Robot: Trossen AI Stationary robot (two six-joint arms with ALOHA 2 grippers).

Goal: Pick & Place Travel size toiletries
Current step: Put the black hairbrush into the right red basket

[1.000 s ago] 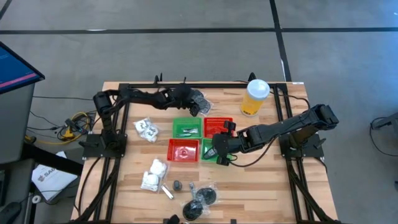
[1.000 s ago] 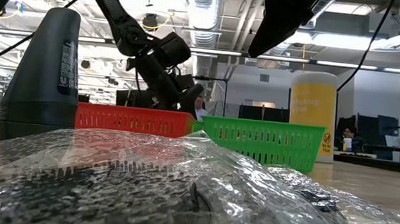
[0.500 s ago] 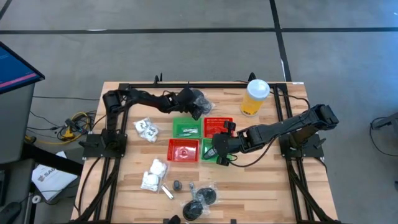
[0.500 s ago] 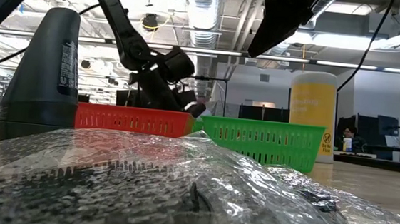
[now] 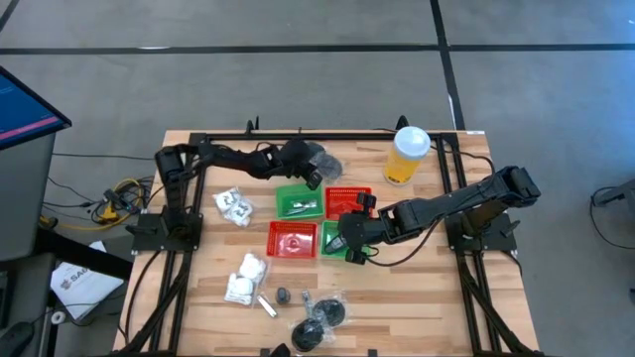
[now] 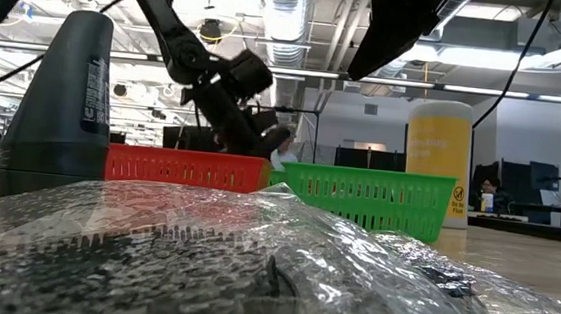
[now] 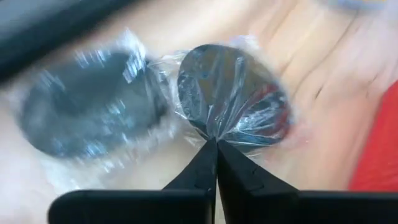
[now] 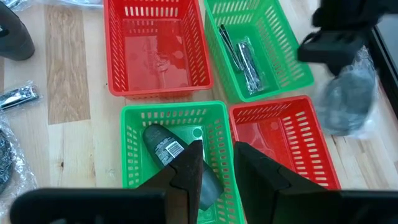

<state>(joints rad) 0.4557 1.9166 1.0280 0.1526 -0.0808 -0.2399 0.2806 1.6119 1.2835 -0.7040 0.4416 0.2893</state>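
Discs (image 7: 230,93) in clear wrap lie on the desk under the left pincer (image 5: 316,177), fingers pinched tight on the plastic, low behind the far baskets near the desk's (image 5: 427,297) back edge. Right pincer (image 8: 214,163) sits part open above the near green basket (image 8: 134,163), which has a dark bottle (image 8: 163,148) lying in it.

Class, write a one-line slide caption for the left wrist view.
Left gripper shut on clear plastic wrap of a dark round disc.
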